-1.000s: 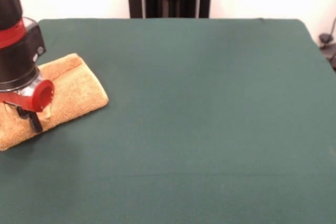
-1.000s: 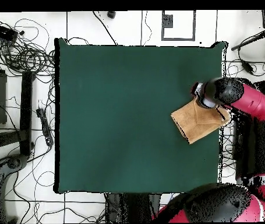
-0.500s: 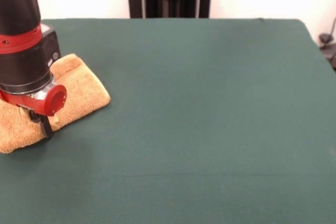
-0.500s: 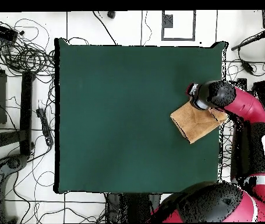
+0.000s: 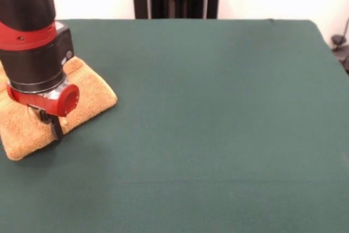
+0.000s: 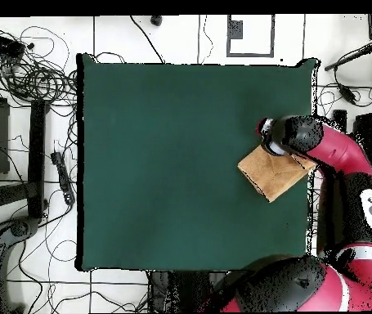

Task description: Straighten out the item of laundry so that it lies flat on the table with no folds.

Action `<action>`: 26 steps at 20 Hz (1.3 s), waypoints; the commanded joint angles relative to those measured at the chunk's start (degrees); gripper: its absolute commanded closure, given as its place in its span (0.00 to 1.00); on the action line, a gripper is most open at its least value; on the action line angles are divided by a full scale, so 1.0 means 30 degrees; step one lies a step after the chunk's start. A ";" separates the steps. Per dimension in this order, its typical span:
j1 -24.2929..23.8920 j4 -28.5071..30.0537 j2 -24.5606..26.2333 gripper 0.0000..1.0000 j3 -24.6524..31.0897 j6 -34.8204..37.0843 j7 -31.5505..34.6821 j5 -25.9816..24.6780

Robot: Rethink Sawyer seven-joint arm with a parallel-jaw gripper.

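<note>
We see the golden-tan hand towel [image 5: 87, 94] lying folded near the left edge of the green surface [image 5: 218, 107] in the front view; in the overhead view the same towel [image 6: 269, 174] sits by the right edge of the surface [image 6: 181, 163], about halfway along that side. It is doubled into a thick, roughly rectangular pad, set at an angle to the surface's edges, with a rounded fold along the side facing the open cloth.

The arm [image 6: 336, 151] reaches over the towel from the edge side. The pincer [image 5: 52, 126] hangs below a red collar at the arm's end, directly above the towel's near long edge and toward the middle of its length. Its dark tip is down at the terry cloth, and appears to touch it. We cannot tell from either view whether the pincer is apart, together or clamped on the cloth, since the wrist body hides most of it.
</note>
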 commanded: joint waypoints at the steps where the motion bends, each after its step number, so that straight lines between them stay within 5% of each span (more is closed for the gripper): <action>1: 0.2169 0.3835 0.0220 1.00 0.0477 -0.1370 0.5691 0.1557; 26: 0.5123 0.6044 -0.1195 1.00 -0.1345 -0.2881 0.6302 0.4573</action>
